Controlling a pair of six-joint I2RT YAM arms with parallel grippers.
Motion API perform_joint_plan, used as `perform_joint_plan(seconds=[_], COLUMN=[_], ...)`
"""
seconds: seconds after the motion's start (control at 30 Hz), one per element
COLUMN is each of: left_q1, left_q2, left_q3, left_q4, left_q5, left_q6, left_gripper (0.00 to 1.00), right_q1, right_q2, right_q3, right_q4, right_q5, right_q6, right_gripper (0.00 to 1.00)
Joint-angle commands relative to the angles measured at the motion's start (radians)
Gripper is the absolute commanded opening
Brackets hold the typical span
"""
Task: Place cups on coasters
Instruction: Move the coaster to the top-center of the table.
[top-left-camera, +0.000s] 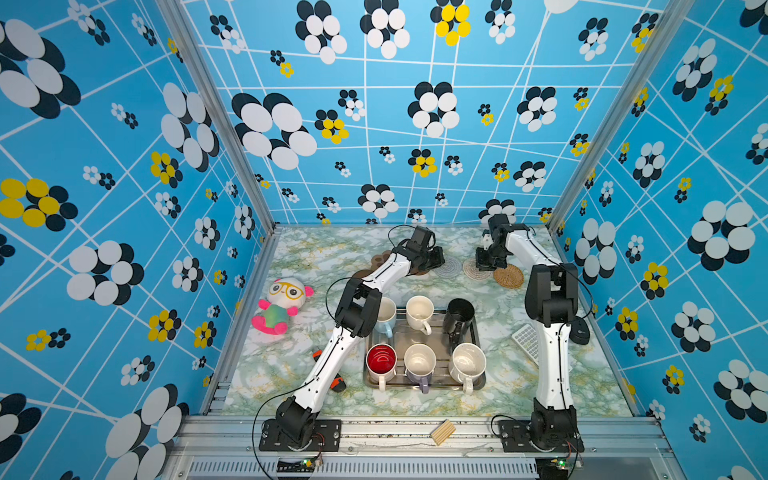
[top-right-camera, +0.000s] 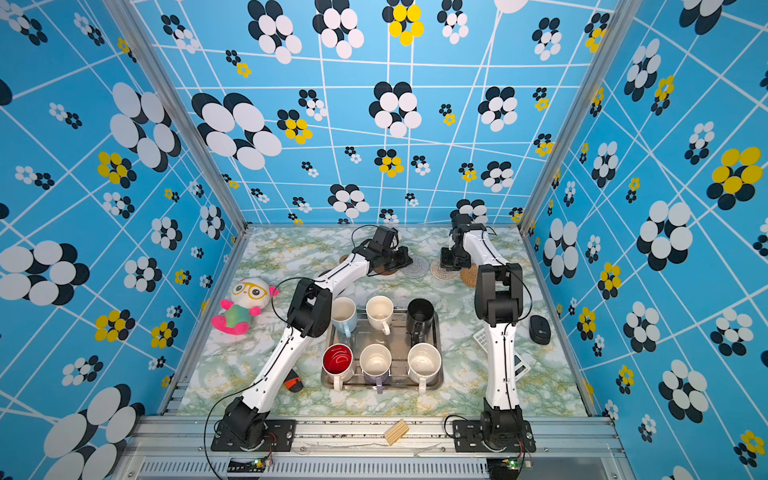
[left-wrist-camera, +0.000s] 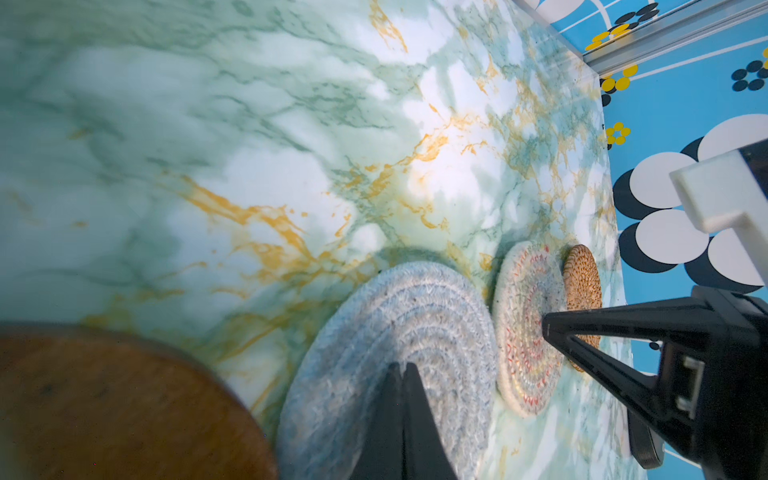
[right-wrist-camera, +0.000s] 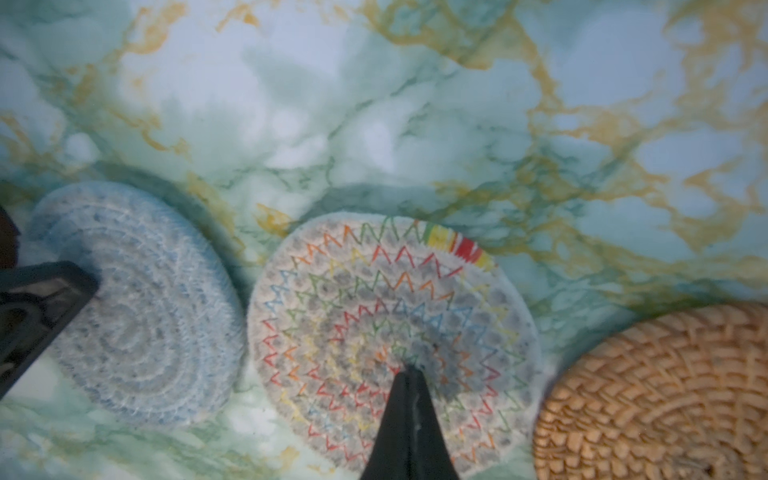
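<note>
Six cups (top-left-camera: 419, 313) stand upright on the steel tray (top-left-camera: 441, 334) mid-table, none on a mat yet. The coasters (top-left-camera: 509, 276) run in a row at the tray's 12 o'clock. Left gripper (left-wrist-camera: 401, 368) has its fingers pressed together w/ the tip over the grey woven mat (left-wrist-camera: 395, 316). Right gripper (right-wrist-camera: 409, 368) is the same, over the whitish woven mat (right-wrist-camera: 374, 307). Nothing is held, and I can't tell if the tips touch the weave. Risks, imo: low tips could snag and drag a light mat when the arms pull away. The grippers are near each other, so they could clash. The left elbow hangs over the light blue mug (top-left-camera: 388, 318) at the tray's 10 o'clock, so a careless retreat could clip it. The mugs are packed tight, so a grab may knock a neighbour. Wrist views show the finger state and a brown disc (left-wrist-camera: 104, 407) up close, but no cups. Both top views show the tray and all six mugs, but the left arm hides part of the discs.
</note>
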Motion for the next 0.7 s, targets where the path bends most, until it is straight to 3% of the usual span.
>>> perform_joint_plan(seconds=[0.0,0.43,0.67], left_q1=[0.005,0.005,0.005], left_q2=[-0.048,-0.123,-0.205], left_q3=[-0.040,-0.052,-0.061], left_q4=[-0.054,-0.018,-0.035], left_q5=[-0.014,0.006,0.009], left_q6=[0.016,0.029,0.090], left_gripper=[0.05,0.18,0.19], right_q1=[0.002,0.002,-0.008], right_q2=[0.018,-0.016,-0.083], right_q3=[0.029,0.069,0.061], right_q4=[-0.066,-0.068,-0.086], right_q5=[-0.023,-0.049,0.015], right_q6=[-0.002,0.007,-0.014], right_gripper=[0.00,0.00,0.00])
